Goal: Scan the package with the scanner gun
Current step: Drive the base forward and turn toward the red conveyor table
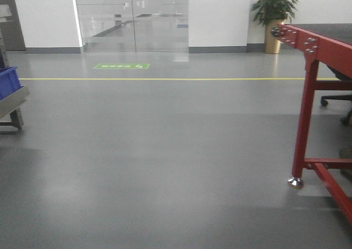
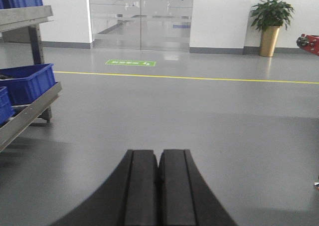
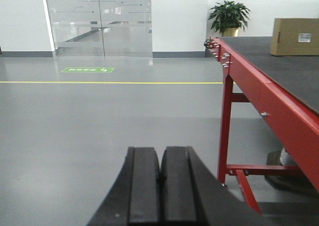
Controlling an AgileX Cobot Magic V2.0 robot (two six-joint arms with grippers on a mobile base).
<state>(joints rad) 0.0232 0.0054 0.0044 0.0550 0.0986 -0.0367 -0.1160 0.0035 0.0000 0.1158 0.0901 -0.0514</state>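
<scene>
**A:** What is shown in the exterior front-facing view?

**B:** A grey floor (image 1: pixel 165 166) is seen, crossed by a yellow line (image 1: pixel 165 79). The red-framed surface (image 1: pixel 324 48) is caught at the right, and a blue bin (image 1: pixel 8 81) at the left edge.

**A:** And in the left wrist view?

**B:** The left gripper (image 2: pixel 159 158) is held above the floor, its jaws pressed together with nothing between them. Blue crates (image 2: pixel 30 81) are carried on a grey rack (image 2: pixel 30 111) at the left.

**A:** And in the right wrist view?

**B:** The right gripper (image 3: pixel 160 156) is seen with jaws likewise closed on nothing. The package (image 3: pixel 294 36) is set on the far part of the dark surface, well apart from the gripper. Its white label (image 3: pixel 304 37) is turned toward the camera. A potted plant (image 3: pixel 228 14) is seen behind the surface's far end.
</scene>
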